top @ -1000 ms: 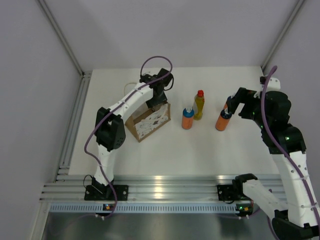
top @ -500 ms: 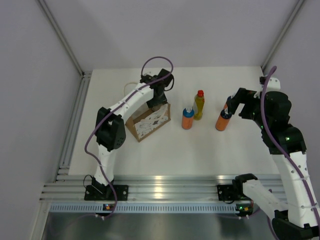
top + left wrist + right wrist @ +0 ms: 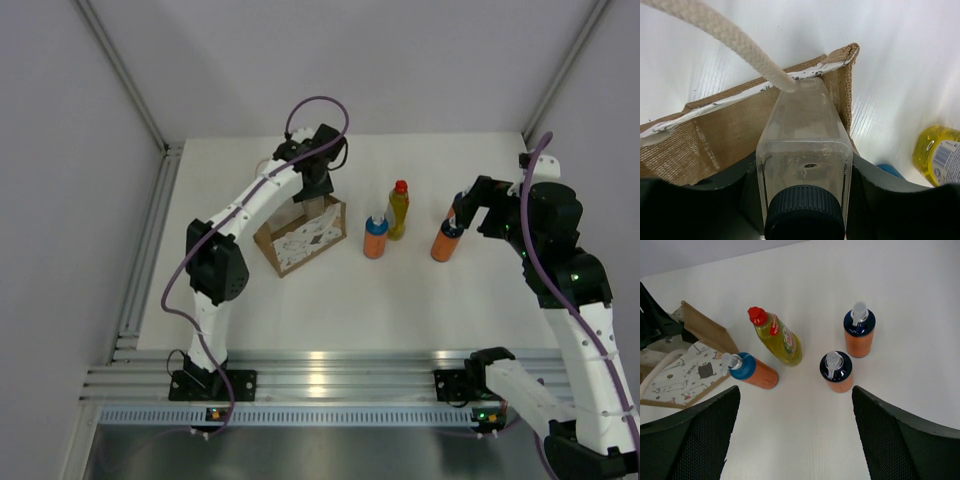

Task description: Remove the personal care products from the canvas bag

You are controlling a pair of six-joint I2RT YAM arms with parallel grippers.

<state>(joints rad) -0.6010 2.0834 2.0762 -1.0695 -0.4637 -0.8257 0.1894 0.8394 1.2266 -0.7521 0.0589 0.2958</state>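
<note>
- Step in hand: the left gripper is clenched on the clear bottle, one finger on each flat side just below its dark cap. It holds the bottle at the right end of the bag.
- The bag sits left of the tabletop's middle, nearer the far edge than the near one.
- The bottle's base is level with the bag's rim in the left wrist view; whether it is fully out I cannot tell. The rope handle runs up to that end and looks to touch it.
- Four products are already out and upright: the yellow bottle near the middle of the tabletop, one orange bottle just beside it toward the bag, and two more toward the right edge.
- The right gripper hangs released over those two and grasps nothing.
- By this count the clear bottle is the last one.
- Next move, as I judge it: lift straight up until the base clears the rim and handle, carry it to bare tabletop, and set it down upright. A snagged handle could drag the bag along.
- Writing: the yellow bottle has a red-and-white label, and a white panel of fine print shows in the left wrist view; neither can be read. The bag's white side panel has small dark drawings, no legible words.
</note>
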